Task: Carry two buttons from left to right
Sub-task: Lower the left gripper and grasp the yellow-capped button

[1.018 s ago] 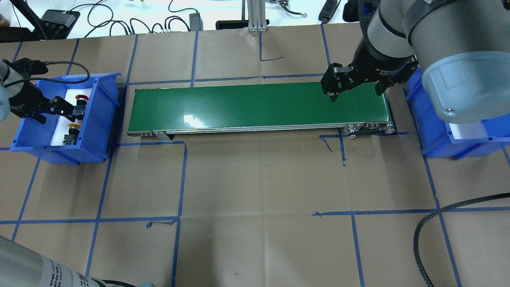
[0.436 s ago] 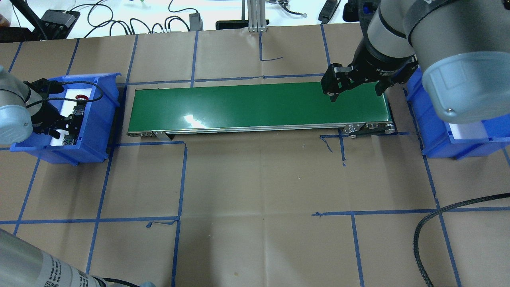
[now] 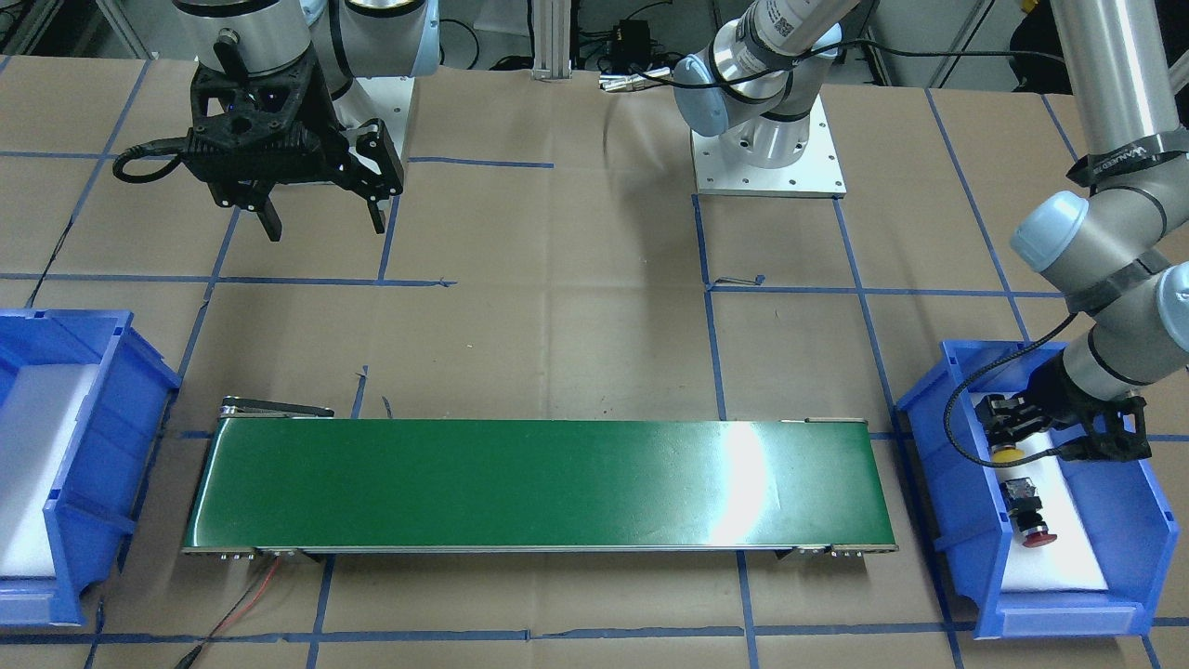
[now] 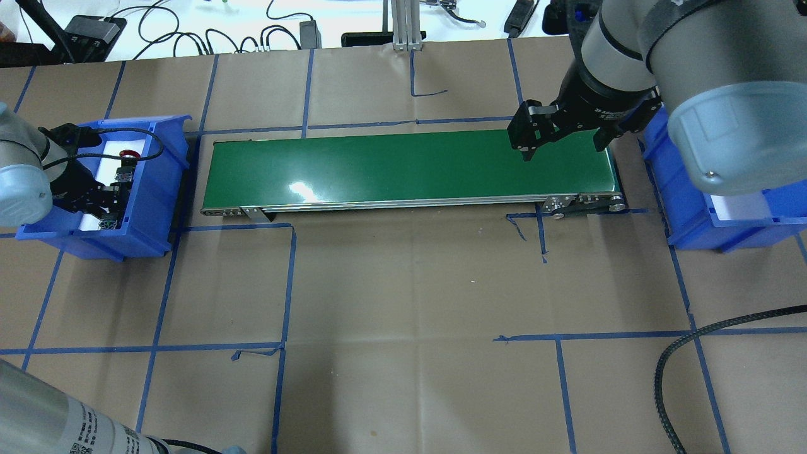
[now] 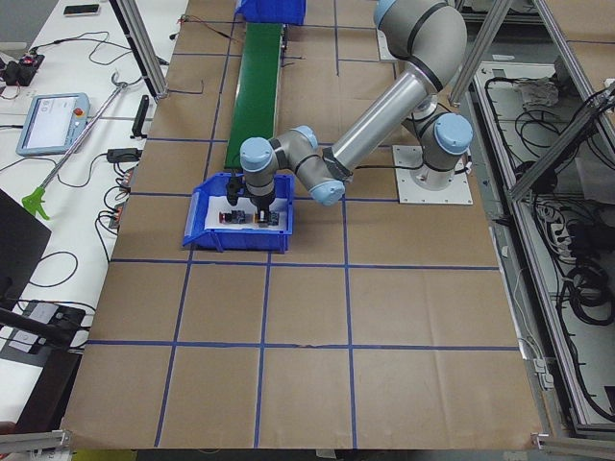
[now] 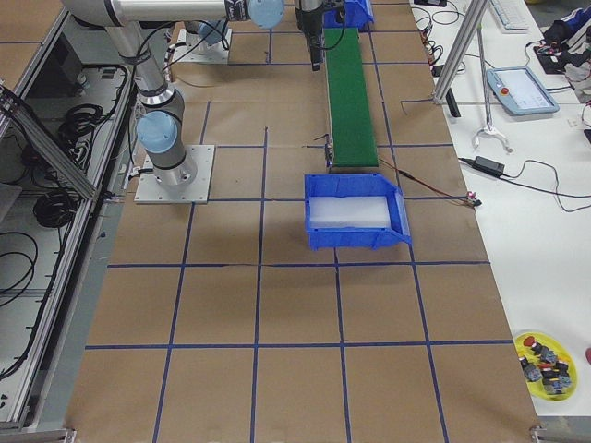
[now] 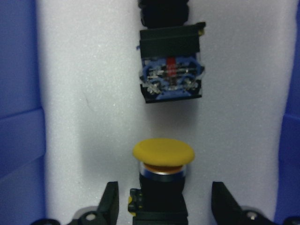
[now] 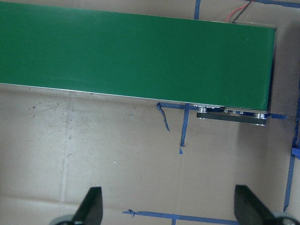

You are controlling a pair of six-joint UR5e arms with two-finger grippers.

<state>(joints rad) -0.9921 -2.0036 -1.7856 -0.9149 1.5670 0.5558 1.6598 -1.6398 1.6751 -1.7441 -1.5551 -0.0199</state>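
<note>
The yellow button (image 7: pixel 163 152) lies on white foam in the left blue bin (image 3: pixel 1143 520), cap pointing away from the wrist camera. My left gripper (image 7: pixel 163 206) is open and low in the bin, one finger (image 7: pixel 110 201) on each side of the button's black body, not touching it. The gripper also shows in the overhead view (image 4: pixel 104 205). The red button (image 3: pixel 1033 525) lies just beyond, its contact block (image 7: pixel 171 70) facing the yellow cap. My right gripper (image 4: pixel 562 151) is open and empty, above the right end of the green conveyor (image 4: pixel 410 167).
The right blue bin (image 4: pixel 687 208) with a white foam floor stands past the conveyor's right end, partly under my right arm. A black cable (image 4: pixel 668 372) loops on the table at the front right. A yellow dish of spare parts (image 6: pixel 545 355) sits on a side table.
My left gripper has moved toward the bin's near end and come down over the yellow button, which it now covers in the overhead view. The right arm has not moved.
</note>
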